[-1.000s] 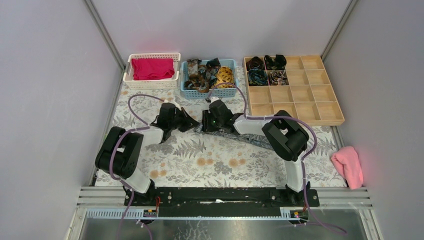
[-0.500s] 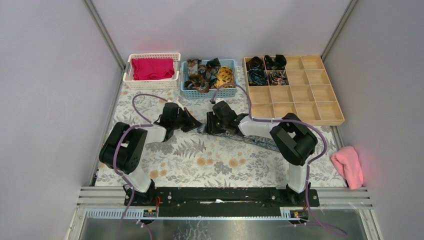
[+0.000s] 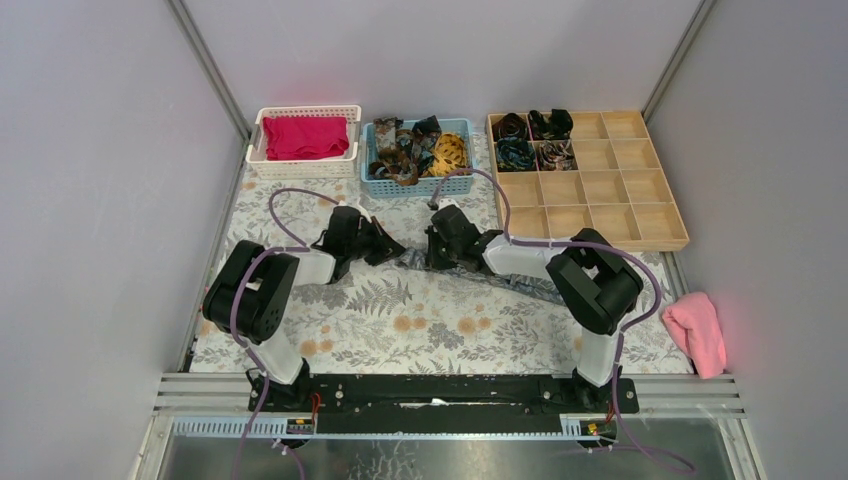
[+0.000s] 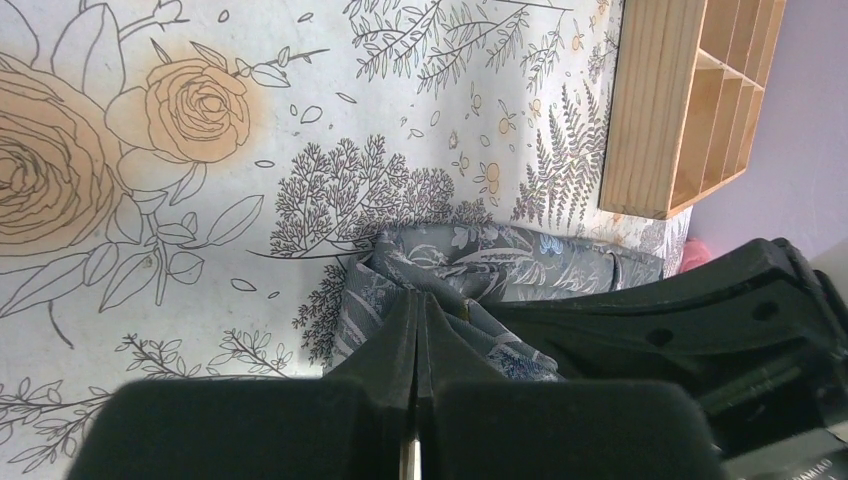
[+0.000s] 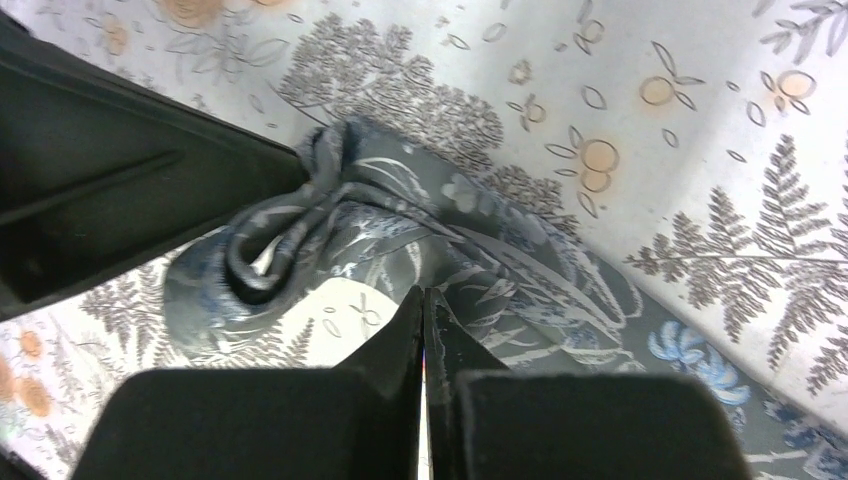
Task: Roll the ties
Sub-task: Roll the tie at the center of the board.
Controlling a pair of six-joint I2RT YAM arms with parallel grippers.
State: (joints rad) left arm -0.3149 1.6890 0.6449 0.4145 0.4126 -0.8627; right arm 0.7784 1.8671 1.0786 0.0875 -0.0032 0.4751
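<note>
Grey leaf-patterned fabric necktie (image 5: pixel 500 250) lies bunched mid-table, near-left of the wooden compartment tray (image 4: pixel 640 110); left gripper (image 4: pixel 415 310) and right gripper (image 5: pixel 422 300) each pinch it, fingers pressed together.

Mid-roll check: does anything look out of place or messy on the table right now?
Two things. The pink cloth lies off the floral mat, past its right edge. The grey tie is bunched at its end into a loose crumple, not a neat coil.

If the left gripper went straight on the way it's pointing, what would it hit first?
The grey tie, bunched at the left gripper's shut fingertips; the right gripper seems close behind.
</note>
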